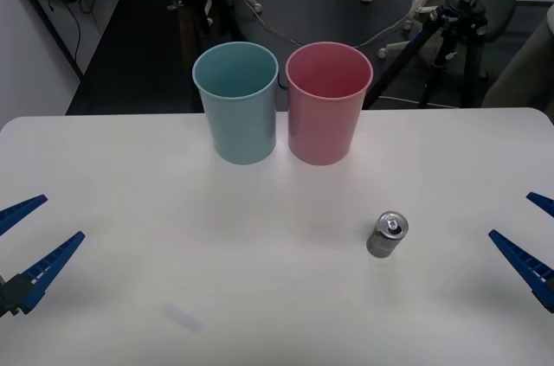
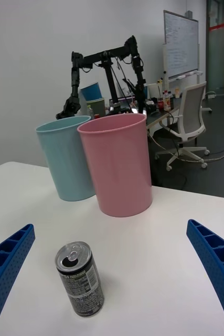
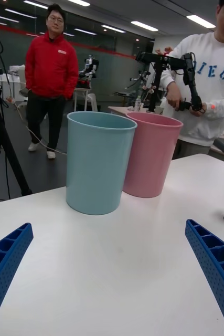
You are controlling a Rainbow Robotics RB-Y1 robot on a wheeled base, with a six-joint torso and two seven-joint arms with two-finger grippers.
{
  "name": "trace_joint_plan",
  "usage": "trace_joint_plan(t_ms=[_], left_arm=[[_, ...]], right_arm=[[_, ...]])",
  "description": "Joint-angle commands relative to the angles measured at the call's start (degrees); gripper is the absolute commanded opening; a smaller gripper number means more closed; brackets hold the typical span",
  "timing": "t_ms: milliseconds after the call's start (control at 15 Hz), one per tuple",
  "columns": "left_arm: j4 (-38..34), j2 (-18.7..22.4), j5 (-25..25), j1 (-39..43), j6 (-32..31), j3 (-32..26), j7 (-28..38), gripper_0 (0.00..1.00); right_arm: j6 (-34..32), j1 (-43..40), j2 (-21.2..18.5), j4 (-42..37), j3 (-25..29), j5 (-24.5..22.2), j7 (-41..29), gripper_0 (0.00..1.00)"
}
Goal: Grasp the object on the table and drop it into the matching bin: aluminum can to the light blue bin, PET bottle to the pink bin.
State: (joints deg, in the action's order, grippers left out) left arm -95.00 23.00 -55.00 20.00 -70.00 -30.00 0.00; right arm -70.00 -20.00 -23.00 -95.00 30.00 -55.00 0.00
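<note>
The right hand is hovering high at the right edge of the tabletop, its 2 blue ribbed fingers spread wide and holding nothing. It is facing the aluminum can, which is standing upright on the tabletop with its pull-tab top up, in front of the bins and toward the right side. In the right wrist view the can is sitting between the fingers but nearer 1 of them, so the reach looks off-centre.

To do this step well, the right hand is probably best shifted sideways until the can is midway between the fingers, then lowered and advanced until the pads are flanking the middle of the can's wall. Closing too high or too early is likely to tip such a light can.

Beyond the can, the light blue bin and the pink bin are standing side by side near the far edge, close together; whether they touch I cannot tell. The can belongs in the light blue bin, the farther one from this hand, so the carry needs to clear the pink rim.

The left hand is waiting at the left edge, fingers spread and empty.
</note>
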Motion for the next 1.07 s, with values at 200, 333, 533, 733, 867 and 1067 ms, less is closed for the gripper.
trace_joint_plan(t_ms=[200,333,533,733,867,1067], left_arm=[[0.0,0.0,0.0,0.0,0.0,0.0,0.0,1.0],[0.0,0.0,0.0,0.0,0.0,0.0,0.0,1.0],[0.0,0.0,0.0,0.0,0.0,0.0,0.0,1.0],[0.0,0.0,0.0,0.0,0.0,0.0,0.0,1.0],[0.0,0.0,0.0,0.0,0.0,0.0,0.0,1.0],[0.0,0.0,0.0,0.0,0.0,0.0,0.0,1.0]], right_arm=[[0.0,-1.4,2.6,0.2,-0.6,-0.5,-0.3,1.0],[0.1,-1.4,2.6,0.1,-0.7,-0.5,0.0,1.0],[0.5,-2.8,2.6,0.1,-1.8,-0.2,1.1,1.0],[2.2,-5.3,2.6,0.3,-3.5,1.1,7.3,1.0],[3.0,-6.5,2.6,2.0,-5.0,2.8,12.4,1.0],[2.4,-6.0,2.6,7.1,-7.2,4.2,19.8,1.0]])
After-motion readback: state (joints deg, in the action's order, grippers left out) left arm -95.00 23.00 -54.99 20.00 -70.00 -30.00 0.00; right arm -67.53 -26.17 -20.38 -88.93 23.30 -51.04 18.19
